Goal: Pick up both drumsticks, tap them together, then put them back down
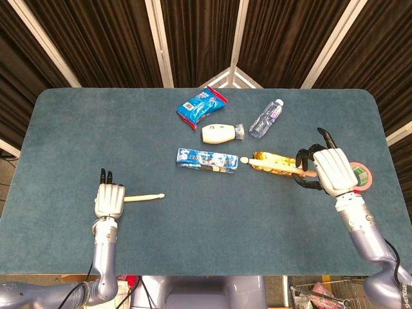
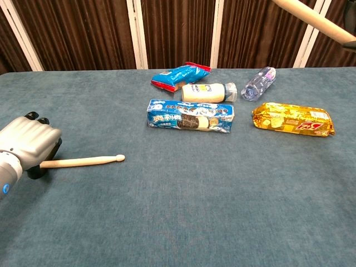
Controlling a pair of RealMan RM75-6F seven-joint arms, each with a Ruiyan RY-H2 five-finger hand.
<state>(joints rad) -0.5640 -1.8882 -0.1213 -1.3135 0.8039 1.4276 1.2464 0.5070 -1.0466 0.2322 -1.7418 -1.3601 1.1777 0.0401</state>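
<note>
My left hand grips the butt of a pale wooden drumstick at the table's front left. The stick points right, low over the blue cloth, and the chest view shows the same left hand and left drumstick. My right hand holds the other drumstick at the right side, raised off the table, with its tip pointing left over a gold packet. In the chest view only the shaft of this right drumstick shows, crossing the top right corner.
Mid-table lie a blue cookie pack, a gold snack packet, a white bottle, a clear water bottle and a blue snack bag. A roll of tape sits beside my right hand.
</note>
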